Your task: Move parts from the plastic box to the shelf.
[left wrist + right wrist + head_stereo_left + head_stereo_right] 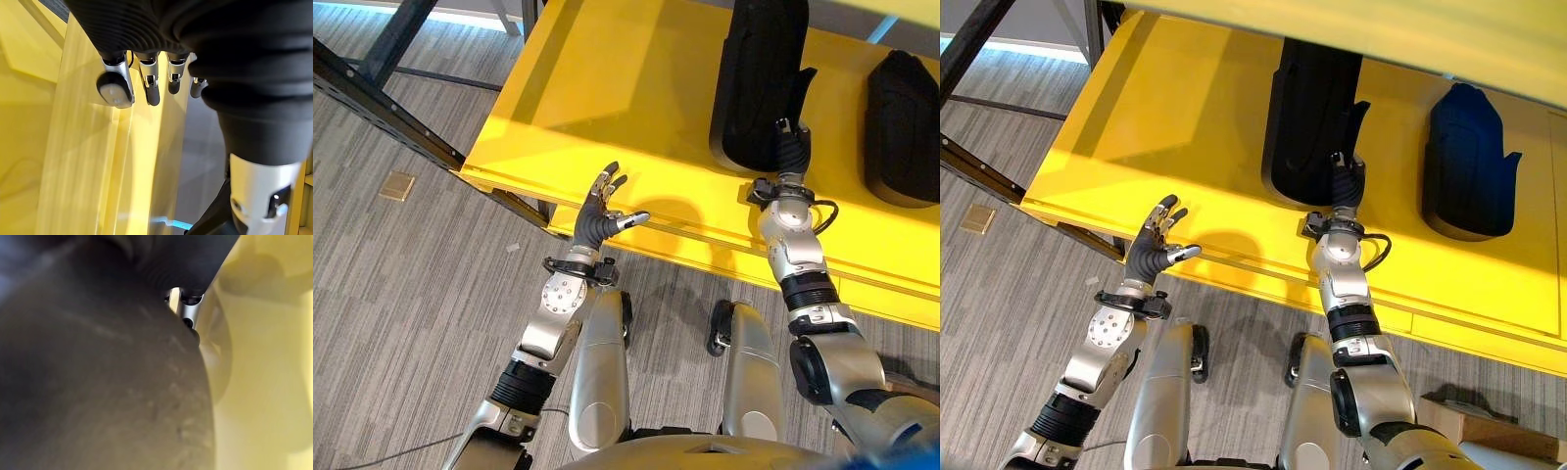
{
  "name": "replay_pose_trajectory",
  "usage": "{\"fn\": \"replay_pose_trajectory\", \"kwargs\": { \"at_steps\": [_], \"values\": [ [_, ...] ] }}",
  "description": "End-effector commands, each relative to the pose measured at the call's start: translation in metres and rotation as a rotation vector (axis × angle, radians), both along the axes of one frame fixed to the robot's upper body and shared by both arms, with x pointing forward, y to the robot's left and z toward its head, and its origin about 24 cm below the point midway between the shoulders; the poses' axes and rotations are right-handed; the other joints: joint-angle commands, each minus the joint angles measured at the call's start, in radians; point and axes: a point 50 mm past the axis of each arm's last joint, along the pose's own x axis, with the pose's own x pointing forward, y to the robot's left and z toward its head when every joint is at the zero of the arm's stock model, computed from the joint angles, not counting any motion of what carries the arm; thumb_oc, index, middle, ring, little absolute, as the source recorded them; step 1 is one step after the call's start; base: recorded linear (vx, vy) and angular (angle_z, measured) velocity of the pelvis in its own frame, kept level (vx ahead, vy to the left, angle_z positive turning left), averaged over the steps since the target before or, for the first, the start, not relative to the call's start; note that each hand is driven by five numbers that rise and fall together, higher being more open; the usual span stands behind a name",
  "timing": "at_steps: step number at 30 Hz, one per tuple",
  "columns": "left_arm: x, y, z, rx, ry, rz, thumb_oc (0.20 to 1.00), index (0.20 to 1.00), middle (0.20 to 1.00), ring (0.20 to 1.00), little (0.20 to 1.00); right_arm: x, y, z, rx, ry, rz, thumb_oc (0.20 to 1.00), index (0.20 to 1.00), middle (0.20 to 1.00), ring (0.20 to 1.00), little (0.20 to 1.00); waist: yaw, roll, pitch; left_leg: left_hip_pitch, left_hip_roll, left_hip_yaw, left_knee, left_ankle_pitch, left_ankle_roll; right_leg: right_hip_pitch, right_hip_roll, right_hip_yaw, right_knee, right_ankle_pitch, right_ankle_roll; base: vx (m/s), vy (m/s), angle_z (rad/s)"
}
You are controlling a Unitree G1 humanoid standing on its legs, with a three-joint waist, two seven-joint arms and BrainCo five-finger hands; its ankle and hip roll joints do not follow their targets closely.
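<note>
The right hand [1347, 186] is seen reaching onto the smooth, glossy yellow shelf board [1195, 117], its dark ribbed cover pressed against the near end of a tall, matte black moulded part [1307, 108] with rounded edges; in the right wrist view the part's dull, faintly scuffed surface [98, 382] lies right against the hand, and whether the fingers [188, 313] are curled round it cannot be told. The left hand [604, 211] is held at the shelf board's front edge, towards its left end and well apart from the black part, with its silver, dark-tipped fingers [151, 83] straight and spread and nothing in them, the thumb stretched along the edge. A second black moulded part [1469, 162], shorter and bulkier with a notched side, rests flat on the shelf board to the right of the first, apart from it. Dark metal frame rails [382, 103] with a row of holes run away from the shelf board's left corner. Below the shelf board lies grey, finely striped carpet [401, 313], on which a small flat tan square [397, 186] is set to the left of the board.
</note>
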Motion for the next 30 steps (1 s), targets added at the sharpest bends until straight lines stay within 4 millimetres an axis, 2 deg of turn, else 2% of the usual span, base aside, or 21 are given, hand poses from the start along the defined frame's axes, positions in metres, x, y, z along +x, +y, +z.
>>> {"fn": "replay_pose_trajectory", "kwargs": {
  "at_steps": [1, 9, 16, 24, 30],
  "values": [
    [-0.004, -0.009, -0.016, 0.003, 0.086, -0.022, 1.000, 1.000, 1.000, 1.000, 1.000, -0.014, -0.026, -0.062, 0.078, 0.238, -0.110, 0.200, 0.200, 0.200, 0.200, 0.200, 0.006, 0.046, 0.060, 0.004, 0.009, -0.042, 0.027, 0.004, -0.038, -0.001, 0.019, -0.011, -0.024, 0.082, -0.012, 0.00, 0.000, 0.00],
    [-0.005, -0.007, -0.018, -0.003, 0.095, -0.019, 1.000, 1.000, 1.000, 1.000, 1.000, -0.021, -0.042, -0.077, 0.121, 0.285, -0.173, 0.200, 0.200, 0.200, 0.200, 0.200, 0.000, 0.043, 0.062, 0.005, 0.010, -0.041, 0.024, 0.001, -0.039, -0.004, 0.020, -0.007, -0.023, 0.080, -0.012, 0.00, 0.000, 0.00],
    [-0.005, -0.007, -0.017, -0.017, 0.088, -0.014, 1.000, 1.000, 1.000, 1.000, 1.000, -0.025, -0.046, -0.085, 0.128, 0.308, -0.192, 0.200, 0.200, 0.200, 0.200, 0.200, -0.002, 0.041, 0.064, 0.000, 0.007, -0.040, 0.027, -0.004, -0.040, -0.010, 0.019, -0.004, -0.017, 0.076, -0.009, 0.00, 0.000, 0.00],
    [-0.005, -0.007, -0.015, -0.021, 0.071, 0.001, 1.000, 1.000, 1.000, 1.000, 1.000, -0.024, -0.044, -0.083, 0.116, 0.294, -0.199, 0.200, 0.200, 0.200, 0.200, 0.200, 0.000, 0.036, 0.060, -0.020, 0.003, -0.042, 0.032, -0.009, -0.042, -0.034, 0.020, -0.003, -0.007, 0.072, -0.008, 0.00, 0.000, 0.00],
    [-0.007, -0.011, -0.011, -0.018, 0.038, -0.001, 1.000, 1.000, 1.000, 1.000, 1.000, -0.018, -0.042, -0.072, 0.055, 0.265, -0.198, 0.200, 0.200, 0.200, 0.200, 0.200, 0.003, 0.031, 0.052, -0.049, -0.002, -0.042, 0.041, -0.026, -0.044, -0.064, 0.021, -0.004, 0.003, 0.060, -0.007, -0.01, -0.001, 0.01]
  ]
}}
